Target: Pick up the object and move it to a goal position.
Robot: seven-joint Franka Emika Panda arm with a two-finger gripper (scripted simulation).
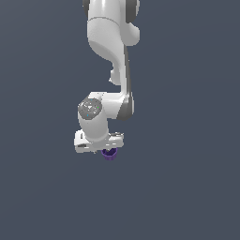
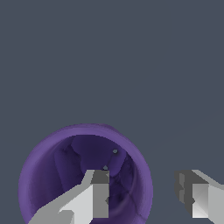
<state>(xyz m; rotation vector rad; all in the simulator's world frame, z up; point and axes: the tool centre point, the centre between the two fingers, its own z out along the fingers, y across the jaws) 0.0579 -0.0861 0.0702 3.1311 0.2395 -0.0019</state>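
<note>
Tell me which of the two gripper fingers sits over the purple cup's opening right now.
In the wrist view, the finger overlapping the purple cup sits over its opening; the other finger is outside the rim, over bare floor.

Flat even light, no cast shadows, coarse blocky render, no glare

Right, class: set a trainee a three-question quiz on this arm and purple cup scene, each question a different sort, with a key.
1. True or false: in the wrist view, one fingertip sits over the opening of the purple cup and the other lies outside its rim.
2. Multiple choice: the gripper is A) open around one wall of the cup, B) shut on a red block, C) out of view.
3. Fill in: in the exterior view the cup shows just below the arm's ____.

Key: 1 true; 2 A; 3 gripper.
</note>
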